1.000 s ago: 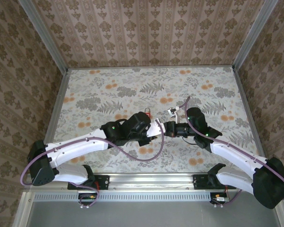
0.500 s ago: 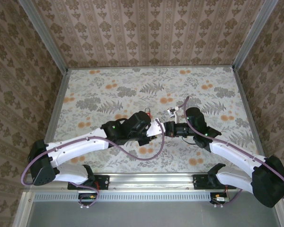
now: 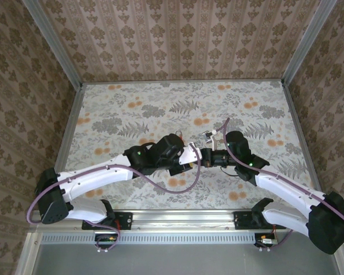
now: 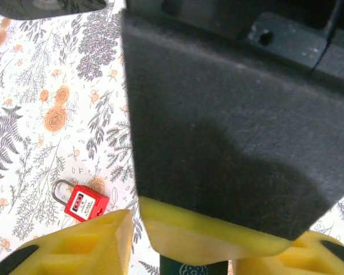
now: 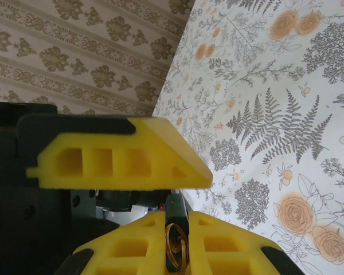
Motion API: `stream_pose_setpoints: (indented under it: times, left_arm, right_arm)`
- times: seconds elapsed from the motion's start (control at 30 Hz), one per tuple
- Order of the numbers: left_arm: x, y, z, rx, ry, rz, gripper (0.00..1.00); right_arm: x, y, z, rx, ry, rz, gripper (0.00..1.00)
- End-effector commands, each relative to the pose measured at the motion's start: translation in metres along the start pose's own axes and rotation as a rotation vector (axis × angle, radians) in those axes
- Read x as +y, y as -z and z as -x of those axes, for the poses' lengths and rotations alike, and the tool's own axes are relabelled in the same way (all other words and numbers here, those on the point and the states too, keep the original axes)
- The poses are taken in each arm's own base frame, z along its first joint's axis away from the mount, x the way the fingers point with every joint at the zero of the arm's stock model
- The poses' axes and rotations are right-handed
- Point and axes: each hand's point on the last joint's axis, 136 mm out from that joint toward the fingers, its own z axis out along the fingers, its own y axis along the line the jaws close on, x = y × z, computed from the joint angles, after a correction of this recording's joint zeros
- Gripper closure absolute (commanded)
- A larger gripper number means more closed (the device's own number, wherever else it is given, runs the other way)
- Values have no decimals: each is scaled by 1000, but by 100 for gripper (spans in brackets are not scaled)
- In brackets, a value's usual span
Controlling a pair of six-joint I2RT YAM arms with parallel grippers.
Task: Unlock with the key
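Observation:
The small red padlock [image 4: 86, 204] with a thin metal shackle lies flat on the flowered table [image 4: 34, 86], apart from both grippers. My right gripper [image 5: 178, 213] is shut on the key [image 5: 176, 228], whose dark head with a brass ring sits between its yellow fingers [image 5: 135, 246]. The key's dark head [image 4: 192, 267] also shows in the left wrist view. My left gripper [image 4: 212, 232] is open, its yellow fingers [image 4: 74, 243] standing on either side of the right gripper's finger tip. In the top view both grippers meet nose to nose at mid-table, left gripper [image 3: 186, 156] and right gripper [image 3: 202, 153].
Patterned walls [image 3: 178, 40] close off the table at the back and sides, with metal rails [image 3: 74, 120] along the edges. A purple cable [image 3: 178, 186] loops under the left arm. Open tabletop [image 3: 160, 103] lies beyond the grippers.
The left gripper's jaws have spread apart, while the right gripper's have drawn in a little on the key. Both arms stay nearly where they were.

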Motion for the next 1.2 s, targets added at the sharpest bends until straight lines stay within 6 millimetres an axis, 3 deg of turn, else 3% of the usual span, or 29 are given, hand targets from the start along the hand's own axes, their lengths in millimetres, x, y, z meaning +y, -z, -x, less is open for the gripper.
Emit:
stream_pose_setpoints:
  times: [0.0, 0.13, 0.4, 0.53, 0.63, 0.77, 0.93, 1.17]
  left_arm:
    - [5, 6, 12, -30, 5, 24, 48]
    - [2, 10, 6, -18, 6, 34, 39]
    - [-5, 16, -6, 22, -8, 50, 36]
    - [4, 25, -21, 71, -16, 133, 38]
    - [15, 29, -32, 96, -11, 235, 47]
    - [18, 21, -38, 74, -12, 329, 49]
    - [26, 8, -29, 1, -41, 434, 46]
    - [37, 10, -2, -186, -51, 517, 36]
  right_arm:
    - [-9, 2, -2, -9, 17, -50, 85]
    - [-15, 3, 1, -24, 18, -80, 85]
    - [-24, 5, 16, -62, 12, -120, 85]
    - [-27, 14, 28, -96, -4, -141, 85]
    - [-24, 22, 34, -111, -15, -139, 86]
    - [-18, 27, 36, -110, -39, -127, 85]
    - [-12, 28, 37, -102, -78, -104, 85]
    - [-9, 28, 39, -108, -145, -97, 85]
